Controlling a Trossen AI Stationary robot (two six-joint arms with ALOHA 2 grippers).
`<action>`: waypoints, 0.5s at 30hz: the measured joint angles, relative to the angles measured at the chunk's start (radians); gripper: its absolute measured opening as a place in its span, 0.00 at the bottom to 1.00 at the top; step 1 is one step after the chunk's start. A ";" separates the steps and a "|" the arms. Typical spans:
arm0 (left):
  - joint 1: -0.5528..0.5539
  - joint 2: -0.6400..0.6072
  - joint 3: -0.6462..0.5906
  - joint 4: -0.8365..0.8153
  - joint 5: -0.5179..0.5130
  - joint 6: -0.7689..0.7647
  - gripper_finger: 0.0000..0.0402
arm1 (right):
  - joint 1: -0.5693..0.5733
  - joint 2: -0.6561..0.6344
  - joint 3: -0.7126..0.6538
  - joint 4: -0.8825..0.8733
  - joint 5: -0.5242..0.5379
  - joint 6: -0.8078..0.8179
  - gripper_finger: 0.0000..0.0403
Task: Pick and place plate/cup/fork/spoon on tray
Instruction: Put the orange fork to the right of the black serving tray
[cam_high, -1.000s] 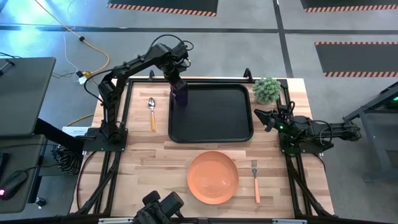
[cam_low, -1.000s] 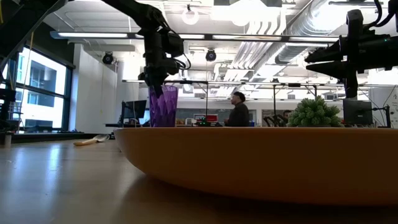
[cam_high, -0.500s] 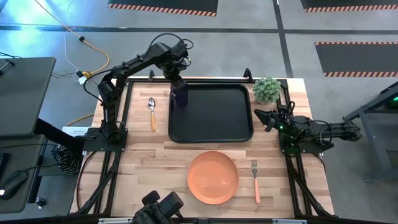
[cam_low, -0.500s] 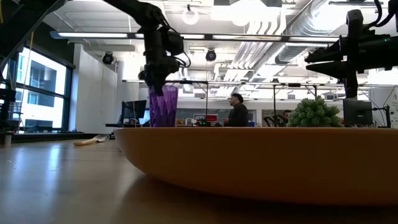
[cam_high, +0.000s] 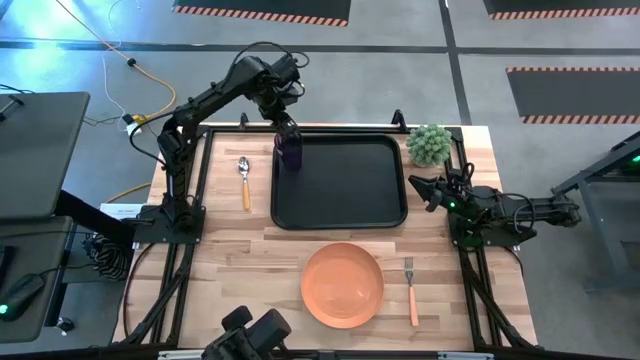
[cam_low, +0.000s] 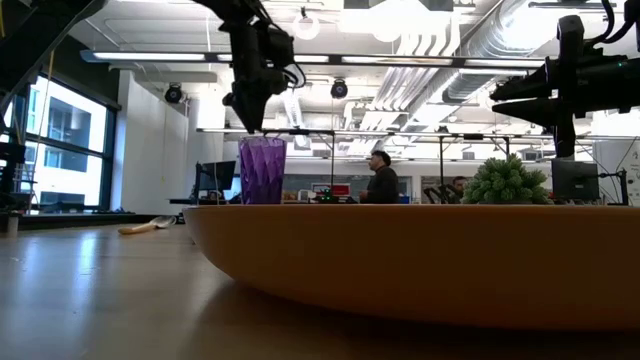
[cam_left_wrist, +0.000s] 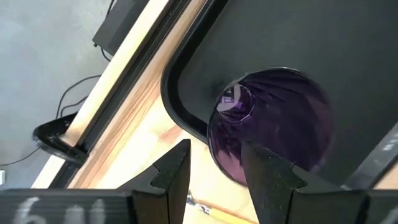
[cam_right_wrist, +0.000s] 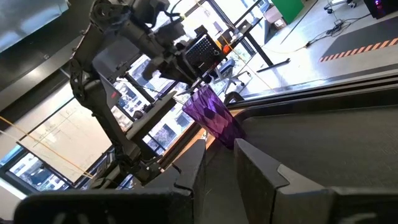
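Observation:
The dark purple cup (cam_high: 289, 148) stands upright on its base in the far left corner of the black tray (cam_high: 345, 215). My left gripper (cam_high: 284, 125) hangs open just above the cup's rim (cam_low: 262, 141), clear of it; its own view looks down into the cup (cam_left_wrist: 270, 124). The orange plate (cam_high: 342, 284) lies on the table near the tray's front edge, with the fork (cam_high: 411, 290) to its right. The spoon (cam_high: 244, 180) lies left of the tray. My right gripper (cam_high: 420, 190) waits open and empty off the tray's right edge.
A small green plant (cam_high: 429, 144) stands at the table's far right corner, behind my right arm. The plate's wall (cam_low: 420, 260) fills the front of the low view. People stand in the room beyond the table.
My left gripper has come off the cup's rim and gone straight up. The cup stays upright in the tray's far left corner.

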 joint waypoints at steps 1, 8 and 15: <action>0.000 0.000 0.020 -0.014 0.000 0.000 0.33 | 0.000 0.000 0.000 0.000 0.000 0.000 0.19; -0.006 -0.019 0.134 -0.108 0.007 -0.004 0.33 | 0.000 0.000 -0.002 0.033 -0.013 0.000 0.19; -0.047 -0.133 0.134 -0.103 0.040 -0.046 0.33 | 0.000 0.000 -0.002 0.116 -0.076 0.000 0.19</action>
